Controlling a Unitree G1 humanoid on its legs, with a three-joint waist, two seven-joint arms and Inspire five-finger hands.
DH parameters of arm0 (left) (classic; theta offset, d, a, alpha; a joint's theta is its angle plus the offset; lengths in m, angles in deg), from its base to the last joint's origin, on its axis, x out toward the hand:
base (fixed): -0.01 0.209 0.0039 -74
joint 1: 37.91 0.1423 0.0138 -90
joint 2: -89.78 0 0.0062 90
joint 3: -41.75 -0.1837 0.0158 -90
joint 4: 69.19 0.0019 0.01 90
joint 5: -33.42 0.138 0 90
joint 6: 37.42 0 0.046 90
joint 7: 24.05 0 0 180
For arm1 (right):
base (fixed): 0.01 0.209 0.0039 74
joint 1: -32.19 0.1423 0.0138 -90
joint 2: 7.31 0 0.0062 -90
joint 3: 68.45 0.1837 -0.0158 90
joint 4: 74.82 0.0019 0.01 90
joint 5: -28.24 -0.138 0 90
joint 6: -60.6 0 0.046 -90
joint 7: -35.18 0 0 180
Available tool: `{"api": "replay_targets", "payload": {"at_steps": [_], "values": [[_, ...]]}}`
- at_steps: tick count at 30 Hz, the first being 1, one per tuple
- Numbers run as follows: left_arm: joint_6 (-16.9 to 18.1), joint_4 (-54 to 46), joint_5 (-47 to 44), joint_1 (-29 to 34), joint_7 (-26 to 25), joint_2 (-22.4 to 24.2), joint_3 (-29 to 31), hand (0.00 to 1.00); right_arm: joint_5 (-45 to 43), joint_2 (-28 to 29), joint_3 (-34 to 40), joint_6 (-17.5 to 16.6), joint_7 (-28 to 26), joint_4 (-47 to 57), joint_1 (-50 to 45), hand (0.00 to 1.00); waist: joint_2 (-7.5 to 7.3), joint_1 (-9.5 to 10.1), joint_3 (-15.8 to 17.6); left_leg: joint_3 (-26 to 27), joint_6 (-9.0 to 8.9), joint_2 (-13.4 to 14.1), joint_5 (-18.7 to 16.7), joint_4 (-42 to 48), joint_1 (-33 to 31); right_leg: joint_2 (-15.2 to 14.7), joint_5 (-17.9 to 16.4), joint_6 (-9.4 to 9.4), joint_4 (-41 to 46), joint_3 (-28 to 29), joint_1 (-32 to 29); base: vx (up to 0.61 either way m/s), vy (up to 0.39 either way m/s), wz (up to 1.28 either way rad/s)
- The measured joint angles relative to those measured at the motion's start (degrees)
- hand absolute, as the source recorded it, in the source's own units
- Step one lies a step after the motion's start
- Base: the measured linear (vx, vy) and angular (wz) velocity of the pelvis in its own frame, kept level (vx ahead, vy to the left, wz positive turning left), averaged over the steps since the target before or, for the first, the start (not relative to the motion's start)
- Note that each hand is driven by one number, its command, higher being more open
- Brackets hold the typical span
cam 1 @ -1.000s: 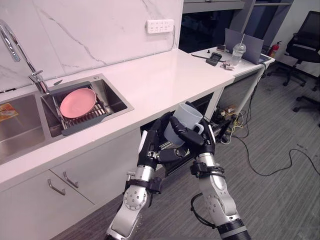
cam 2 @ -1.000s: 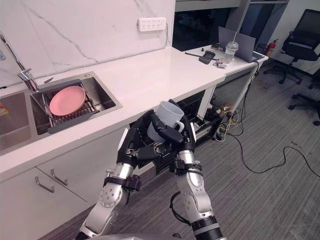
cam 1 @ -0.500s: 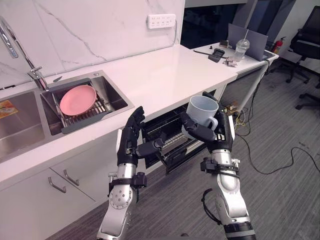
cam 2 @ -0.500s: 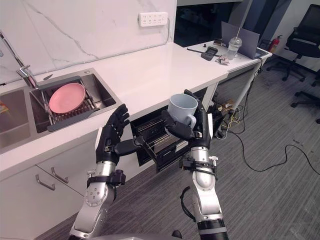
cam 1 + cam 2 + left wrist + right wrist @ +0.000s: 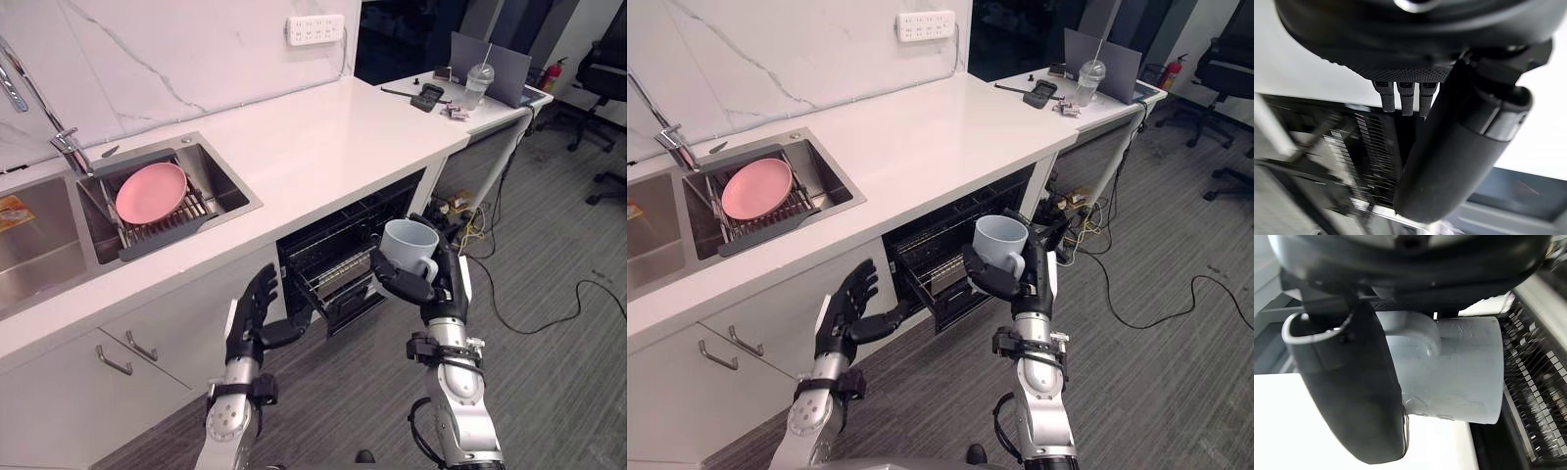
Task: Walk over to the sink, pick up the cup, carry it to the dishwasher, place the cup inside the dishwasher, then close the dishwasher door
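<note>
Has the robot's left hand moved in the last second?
Yes. The left hand has left the cup's side and dropped down and leftward, away from the dishwasher opening.

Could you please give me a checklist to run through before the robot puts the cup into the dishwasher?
1. Cup gripped by right hand: ok.
2. Cup upright, mouth up: ok.
3. Dishwasher open, rack showing: ok.
4. Left hand open, apart from cup: ok.
5. Free spot in rack: ok.
6. Cup inside dishwasher: not ok, held outside its opening.
</note>
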Motion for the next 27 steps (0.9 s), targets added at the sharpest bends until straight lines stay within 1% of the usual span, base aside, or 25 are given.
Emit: {"api": "replay_targets", "payload": {"at_steps": [5,13,18,23,27], "values": [[-0.34,2.54,0.01,1.11,0.35,-0.11,1.78,0.90,0.00,-0.23,0.79,0.01,0.27,-0.97,-0.55,0.30,-0.01,0.36,0.00,-0.29,0.01,-0.01,0.02,-0.04,-0.19,-0.05,-0.03,-0.01,-0.16,-0.34,0.05,0.00,0.000,0.04],[-0.65,11.65,0.19,1.31,0.73,-1.31,2.90,0.90,0.08,-2.30,0.88,0.09,1.14,-6.72,0.15,0.30,-0.18,0.43,0.17,-1.34,0.04,-0.14,0.04,0.32,-1.42,-0.23,-0.13,0.04,-0.16,-1.42,-0.35,-0.01,-0.004,0.07],[-0.79,19.18,1.28,0.24,1.49,-2.75,4.20,0.90,1.57,-4.76,0.90,0.25,1.76,-13.24,4.25,0.30,-0.06,0.39,0.49,-2.51,0.05,-0.41,0.78,-0.44,-2.40,-0.39,-0.12,0.04,-0.37,-2.85,-1.12,0.00,-0.012,0.11],[-1.23,21.75,1.38,-0.16,1.48,-3.08,5.28,0.90,2.22,-6.02,0.71,0.80,2.15,-16.06,6.83,0.30,0.30,0.78,1.44,-3.68,0.06,-0.73,1.55,-1.57,-2.63,-0.60,-0.10,0.04,-0.94,-4.15,-1.02,0.00,-0.006,0.14],[-1.23,22.51,2.46,-0.70,1.51,-3.11,5.59,0.90,2.23,-6.26,0.71,0.80,2.39,-16.56,8.81,0.30,0.31,0.76,3.24,-4.47,0.21,-1.01,2.05,-1.84,-2.96,-0.84,-0.07,0.06,-0.96,-4.92,-1.04,-0.02,0.004,0.10]]}}
